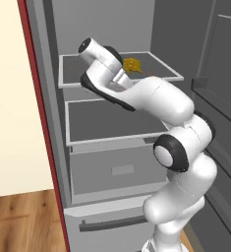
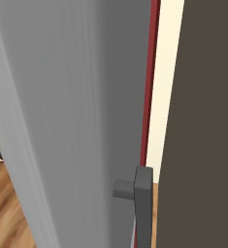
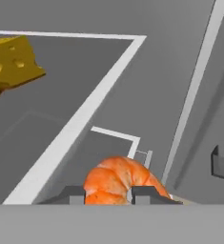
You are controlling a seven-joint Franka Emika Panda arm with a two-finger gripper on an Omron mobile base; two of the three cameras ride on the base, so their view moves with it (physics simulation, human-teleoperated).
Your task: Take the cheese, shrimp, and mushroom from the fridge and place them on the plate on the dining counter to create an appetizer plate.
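**Shrimp held between the fingertips at the upper fridge shelf**

Shrimp (image 3: 120, 181), curled, orange-pink and ribbed in segments, sat at the bottom centre of the hand view, wedged between the two dark fingertips (image 3: 144, 194) of the gripper (image 3: 108, 195). The fingers stood narrow, closed against the shrimp on both sides.

The cheese (image 3: 11, 64), a bright yellow chunk pitted with holes, lay at the upper left of the hand view on a flat grey shelf (image 3: 75, 86) with a pale rim. It was well apart from the shrimp.

The left base view showed the fridge (image 1: 112, 172) open, with two grey shelves above a drawer and a handled bottom drawer. The white arm (image 1: 171, 147) rose from the lower right and reached to the upper shelf in the upper centre of the frame. The cheese (image 1: 131, 64) appeared there as a small yellow lump just beyond the wrist. The wrist covered the fingers and the shrimp in this view.

The right base view showed a broad grey door panel (image 2: 62, 121) close to the lens, with a grey handle (image 2: 142, 203) at the lower centre, a red edge strip and a cream wall at the right. Wooden floor (image 2: 4, 213) showed at the lower left.
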